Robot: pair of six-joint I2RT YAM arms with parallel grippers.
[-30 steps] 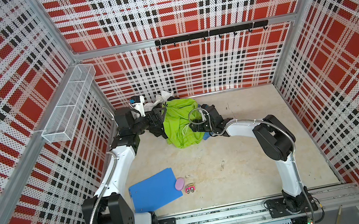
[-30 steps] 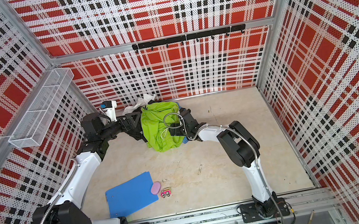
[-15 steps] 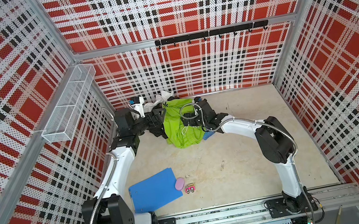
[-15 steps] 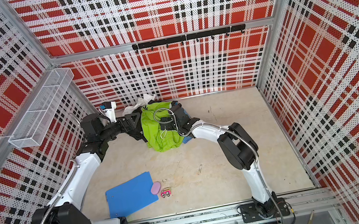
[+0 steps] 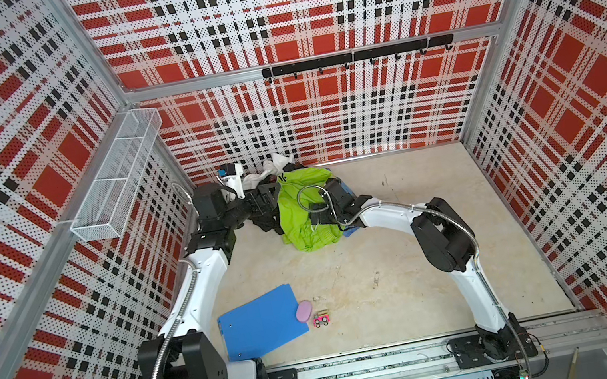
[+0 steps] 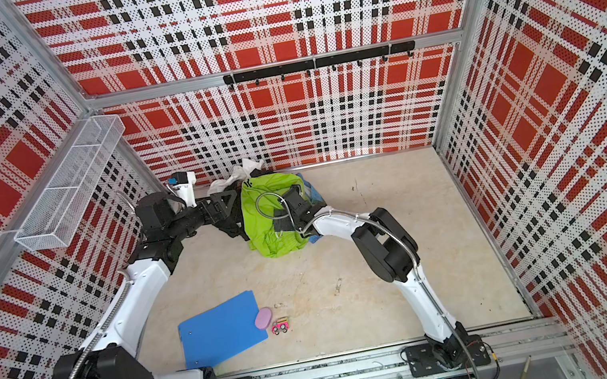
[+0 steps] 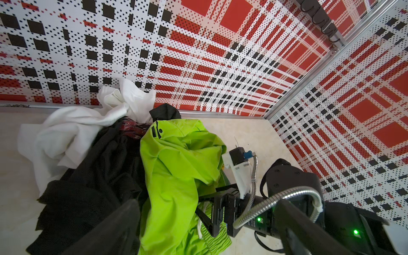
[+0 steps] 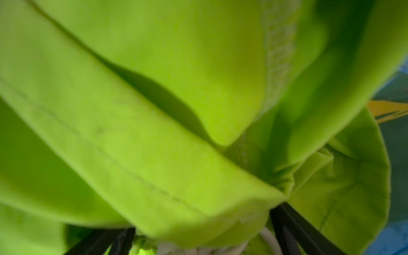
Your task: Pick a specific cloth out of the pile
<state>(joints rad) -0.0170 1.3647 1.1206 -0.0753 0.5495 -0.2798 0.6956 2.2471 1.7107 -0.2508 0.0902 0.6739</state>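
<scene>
The right gripper (image 8: 204, 218) sits buried in the bright lime-green shiny cloth (image 5: 304, 215).
Its fingers spread wide around a green fold; the left gripper (image 5: 269, 200), equally wide, is at the mixed-garment pile (image 7: 106, 159) edge.

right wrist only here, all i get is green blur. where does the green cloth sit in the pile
observer: on top. the cloth drapes over a black shirt, and a white garment lies behind both.
operator: and the left gripper, where's that
observer: the left gripper is beside the cloth's left edge, above the black shirt, with its jaws open.
</scene>
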